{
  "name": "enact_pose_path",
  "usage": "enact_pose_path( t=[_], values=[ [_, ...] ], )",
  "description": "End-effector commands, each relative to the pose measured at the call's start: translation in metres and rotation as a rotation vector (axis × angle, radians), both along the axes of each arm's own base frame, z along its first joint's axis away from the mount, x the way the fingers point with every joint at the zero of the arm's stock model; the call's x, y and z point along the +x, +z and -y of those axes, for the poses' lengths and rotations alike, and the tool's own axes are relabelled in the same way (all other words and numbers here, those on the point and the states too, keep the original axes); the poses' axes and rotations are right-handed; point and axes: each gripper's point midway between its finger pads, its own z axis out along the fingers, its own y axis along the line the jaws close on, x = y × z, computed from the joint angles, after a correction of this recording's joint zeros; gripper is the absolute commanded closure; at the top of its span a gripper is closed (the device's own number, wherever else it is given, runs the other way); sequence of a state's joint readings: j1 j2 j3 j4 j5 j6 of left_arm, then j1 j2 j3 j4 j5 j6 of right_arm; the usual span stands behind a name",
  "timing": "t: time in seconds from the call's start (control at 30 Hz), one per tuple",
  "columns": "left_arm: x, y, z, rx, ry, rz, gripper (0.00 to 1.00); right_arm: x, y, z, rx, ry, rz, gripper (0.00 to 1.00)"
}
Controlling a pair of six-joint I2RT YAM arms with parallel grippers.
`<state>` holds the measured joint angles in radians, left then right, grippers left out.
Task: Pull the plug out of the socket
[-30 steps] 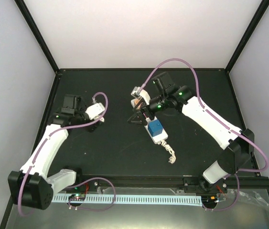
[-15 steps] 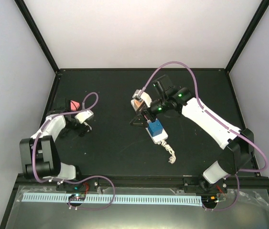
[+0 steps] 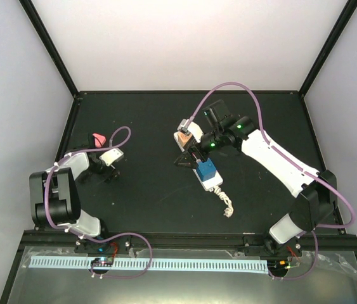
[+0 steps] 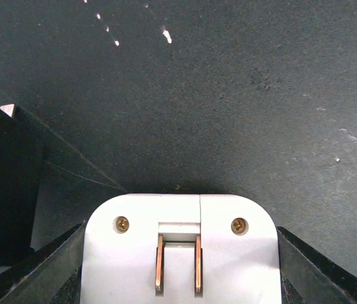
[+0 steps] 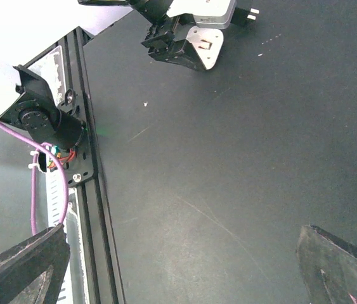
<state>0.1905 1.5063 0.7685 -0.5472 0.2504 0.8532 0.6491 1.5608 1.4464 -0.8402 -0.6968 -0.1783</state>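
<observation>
Our left jaws clamp the plug point(image 4: 178, 253), well apart from the socket point(image 3: 208, 176); right jaws gape wide; a slack grip could drop it.

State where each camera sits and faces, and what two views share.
Top external: above and behind the bases, looking down on the black table; the left arm and right arm show.
Left wrist: on the left arm, facing down at the table; its jaws flank a white two-pronged plug.
Right wrist: on the right arm, looking across the table at the left arm; its open jaws edge the bottom corners.
Shared: both wrist views show that plug.
</observation>
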Motion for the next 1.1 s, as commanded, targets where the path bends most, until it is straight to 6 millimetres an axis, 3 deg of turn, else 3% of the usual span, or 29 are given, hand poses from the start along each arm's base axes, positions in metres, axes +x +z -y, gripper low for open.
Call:
enact_pose_path(
  t=[0.0,0.13,0.43,0.6,0.77,1.07],
  values=[
    [0.011,-0.002,-0.007,0.024,0.002,0.033,0.44,0.003,-0.009,0.002,-0.020,-0.003,-0.004,0.00],
    [0.009,-0.005,-0.007,0.024,0.003,0.022,0.37,0.008,-0.018,0.004,-0.050,-0.020,0.003,0.00],
    [0.005,0.009,-0.001,0.002,-0.004,0.043,0.02,0.047,-0.050,0.020,-0.191,-0.164,0.082,0.00],
    [0.001,0.022,0.005,-0.028,-0.011,0.059,0.01,0.081,-0.065,0.038,-0.280,-0.304,0.165,0.00],
    [0.003,0.053,0.016,-0.079,-0.027,0.124,0.01,0.114,-0.082,0.057,-0.395,-0.433,0.248,0.00],
    [0.016,0.126,0.033,-0.165,-0.001,0.276,0.01,0.126,-0.128,0.051,-0.471,-0.417,0.191,0.02]
  ],
)
